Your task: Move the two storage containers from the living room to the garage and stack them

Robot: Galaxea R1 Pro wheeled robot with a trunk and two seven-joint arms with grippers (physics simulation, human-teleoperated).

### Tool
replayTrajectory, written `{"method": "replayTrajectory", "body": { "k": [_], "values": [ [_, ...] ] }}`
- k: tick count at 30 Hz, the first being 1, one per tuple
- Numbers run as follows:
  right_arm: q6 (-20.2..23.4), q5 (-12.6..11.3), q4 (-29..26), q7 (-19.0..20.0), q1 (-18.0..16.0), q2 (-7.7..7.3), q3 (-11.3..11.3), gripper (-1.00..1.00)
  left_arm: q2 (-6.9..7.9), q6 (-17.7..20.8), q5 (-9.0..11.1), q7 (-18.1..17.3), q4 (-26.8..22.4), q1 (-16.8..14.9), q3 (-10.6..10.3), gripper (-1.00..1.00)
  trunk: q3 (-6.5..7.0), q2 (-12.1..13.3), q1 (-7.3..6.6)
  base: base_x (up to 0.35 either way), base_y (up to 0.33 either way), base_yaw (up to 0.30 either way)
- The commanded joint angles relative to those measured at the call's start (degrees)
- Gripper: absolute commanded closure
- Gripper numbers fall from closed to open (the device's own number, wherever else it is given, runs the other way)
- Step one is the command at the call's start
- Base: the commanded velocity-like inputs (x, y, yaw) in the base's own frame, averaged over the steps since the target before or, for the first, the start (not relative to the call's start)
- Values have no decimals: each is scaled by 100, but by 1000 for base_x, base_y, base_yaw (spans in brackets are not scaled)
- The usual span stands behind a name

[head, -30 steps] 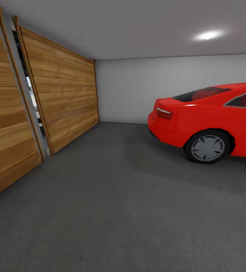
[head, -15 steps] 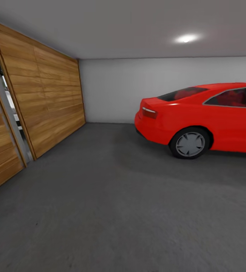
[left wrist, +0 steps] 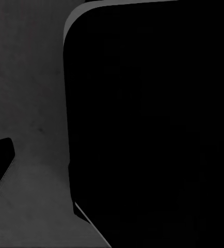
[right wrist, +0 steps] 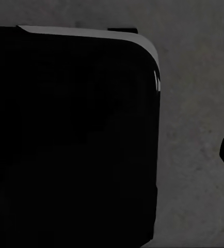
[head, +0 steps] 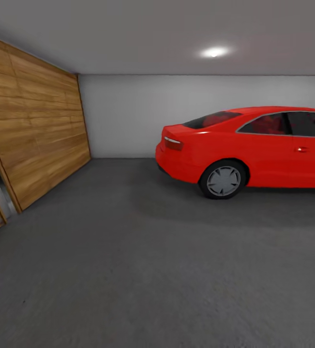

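Looking across the garage, the head camera meets big wooden doors (head: 36, 135) on the left of the frame, grey floor (head: 142, 270) low in the middle, and a red car (head: 254, 145) on the right. No orange bins can be seen here. Each wrist camera has a big black shape over grey floor, so I cannot tell if the pincers are apart or together. I think the robot is driving around. Next it needs to find a bin.
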Motion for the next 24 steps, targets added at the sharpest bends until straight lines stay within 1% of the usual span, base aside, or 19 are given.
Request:
{"method": "replayTrajectory", "body": {
  "k": [1,24],
  "values": [
    [-16,-1,2,-1,-2,-2,1,-100,1,-3,1,0,-2,-1,0,-100,-5,-3,0,0,0,-242],
    [-16,-2,2,-1,0,2,1,-100,1,-3,0,-1,-2,-1,0,-100,-5,-3,0,0,0,-242]
  ]
}}
